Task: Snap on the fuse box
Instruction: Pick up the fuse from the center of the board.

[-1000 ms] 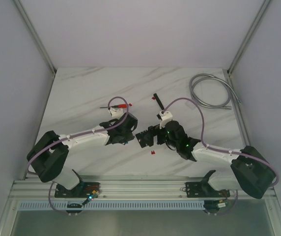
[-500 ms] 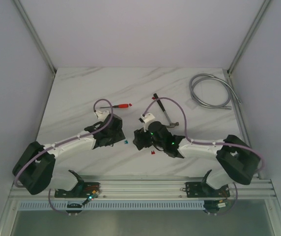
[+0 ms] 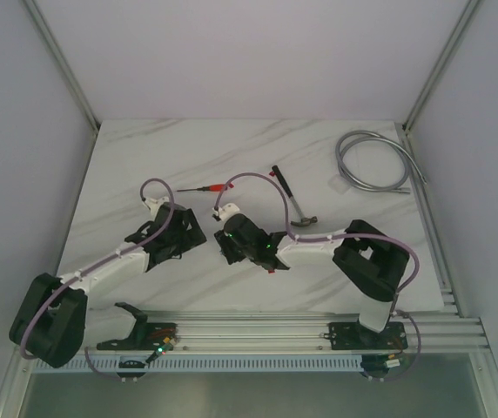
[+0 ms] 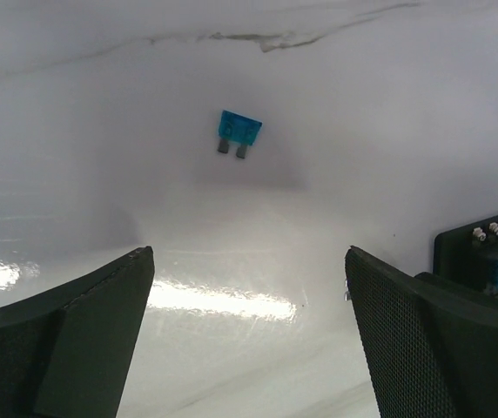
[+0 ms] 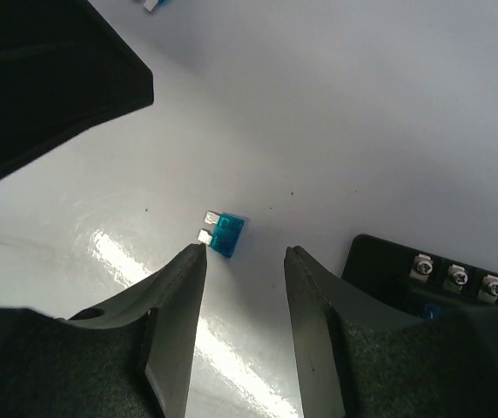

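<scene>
- Counter (image 3: 258, 148): white, with faint grey marble veining.
- Fuse box (image 5: 384, 261): black, with silver screw heads; one blue fuse shows inside.
- Loose fuse (image 4: 238, 132): translucent blue, grey blades.
- Left tool (image 4: 249, 261) and right tool (image 5: 245, 252): dark grey-black; the left's pads have a fine mesh pattern.
- Hose (image 3: 373, 161): grey.
- Screwdriver (image 3: 223, 186): red handle.

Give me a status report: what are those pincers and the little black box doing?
Left pincer wide open, empty. Right pincer narrower, empty, blue fuse just past its tips. Fuse box on table, ungripped.
</scene>
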You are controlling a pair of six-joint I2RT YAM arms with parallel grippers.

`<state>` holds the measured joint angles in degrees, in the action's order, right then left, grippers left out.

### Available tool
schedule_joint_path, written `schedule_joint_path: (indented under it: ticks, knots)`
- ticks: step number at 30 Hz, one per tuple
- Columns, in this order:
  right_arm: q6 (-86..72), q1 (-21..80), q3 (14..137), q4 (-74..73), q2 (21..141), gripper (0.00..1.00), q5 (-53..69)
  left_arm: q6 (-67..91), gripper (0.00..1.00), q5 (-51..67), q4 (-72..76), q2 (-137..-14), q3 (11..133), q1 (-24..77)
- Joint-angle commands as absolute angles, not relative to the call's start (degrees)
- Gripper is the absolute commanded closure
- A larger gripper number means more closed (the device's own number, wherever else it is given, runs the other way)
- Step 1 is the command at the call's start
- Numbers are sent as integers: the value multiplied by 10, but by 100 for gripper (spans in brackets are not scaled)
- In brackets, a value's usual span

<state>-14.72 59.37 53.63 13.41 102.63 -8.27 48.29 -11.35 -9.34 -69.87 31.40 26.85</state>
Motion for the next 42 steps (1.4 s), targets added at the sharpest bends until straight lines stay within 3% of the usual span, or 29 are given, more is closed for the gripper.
schedule_joint_path:
  ticks: [1,15,25,32,42]
  knots:
    - [-134,604,574,98,1053,53,-117,459,0,-95,-57,-675,295,248]
    - [-101,595,583,36,1075,56,-203,445,0,-97,-42,-651,273,226]
    - [-170,578,625,4,1066,54,-188,444,0,-96,-34,-654,267,224]
    - [-192,613,654,15,1072,36,-200,444,0,-100,-34,-640,255,212]
    - [-196,614,698,4,1131,28,-209,447,0,-98,-35,-617,239,206]
